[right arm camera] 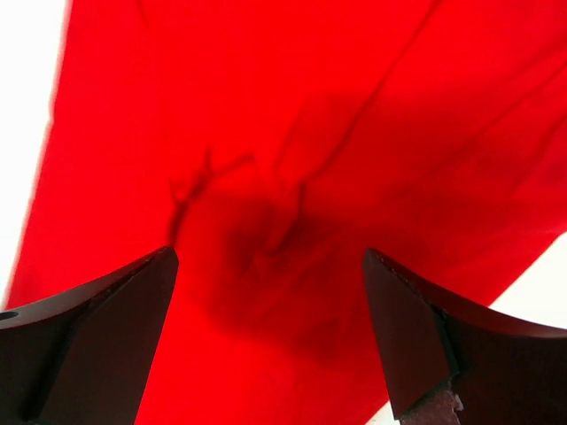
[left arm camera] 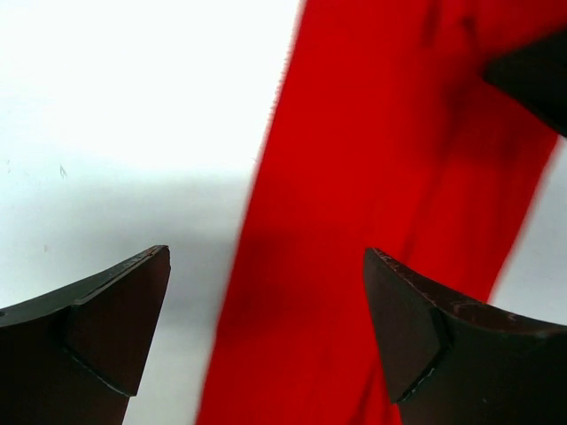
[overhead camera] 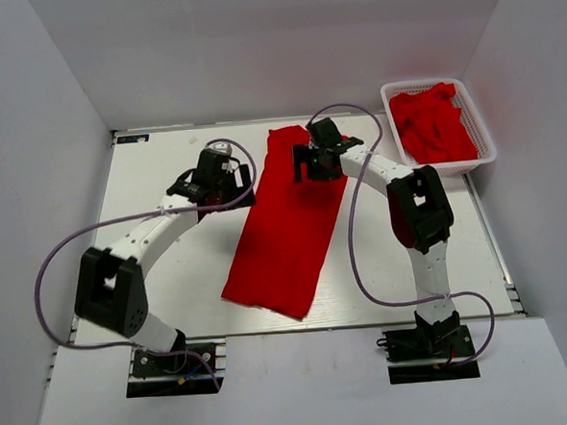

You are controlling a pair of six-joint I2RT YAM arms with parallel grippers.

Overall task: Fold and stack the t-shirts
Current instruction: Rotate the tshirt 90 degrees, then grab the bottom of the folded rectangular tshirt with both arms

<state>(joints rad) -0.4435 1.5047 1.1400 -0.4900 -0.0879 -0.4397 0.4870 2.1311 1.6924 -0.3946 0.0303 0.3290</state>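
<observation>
A red t-shirt (overhead camera: 286, 222) lies on the white table as a long narrow strip, running from the far middle toward the near edge. My left gripper (overhead camera: 231, 177) hovers open at the strip's left edge near its far end; in the left wrist view (left arm camera: 266, 292) the cloth edge (left arm camera: 354, 221) passes between the jaws. My right gripper (overhead camera: 309, 158) hangs open over the far end of the t-shirt, and its wrist view (right arm camera: 266, 292) shows wrinkled red cloth (right arm camera: 292, 133) below, nothing held. More red t-shirts (overhead camera: 434, 124) fill the basket.
A white plastic mesh basket (overhead camera: 481, 123) stands at the far right corner of the table. White walls enclose the table on the left, right and back. Bare table (overhead camera: 172, 277) shows left of the strip and to its right (overhead camera: 382, 255).
</observation>
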